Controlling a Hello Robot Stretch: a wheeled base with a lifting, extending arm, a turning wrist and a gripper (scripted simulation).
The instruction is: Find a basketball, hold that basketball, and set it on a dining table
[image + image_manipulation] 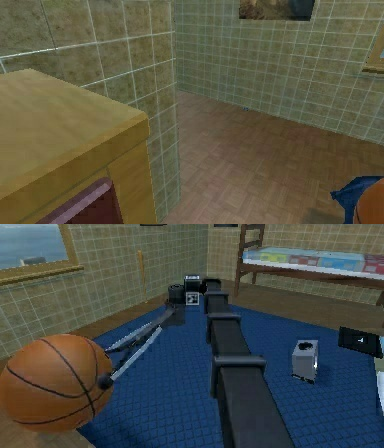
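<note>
An orange basketball with black seams fills the lower left of the arm side view. It hangs at the far end of my gripper, whose two thin fingers slant down to it from the dark body near the white marker squares. The ball looks clear of the floor, so the gripper holds it. The dark arm bar rises from the bottom edge over a blue rug.
A bunk bed stands at the far right, with a small grey object and a dark flat thing nearby. Ahead, a light wooden cabinet top abuts a tiled wall; brown floor opens to its right.
</note>
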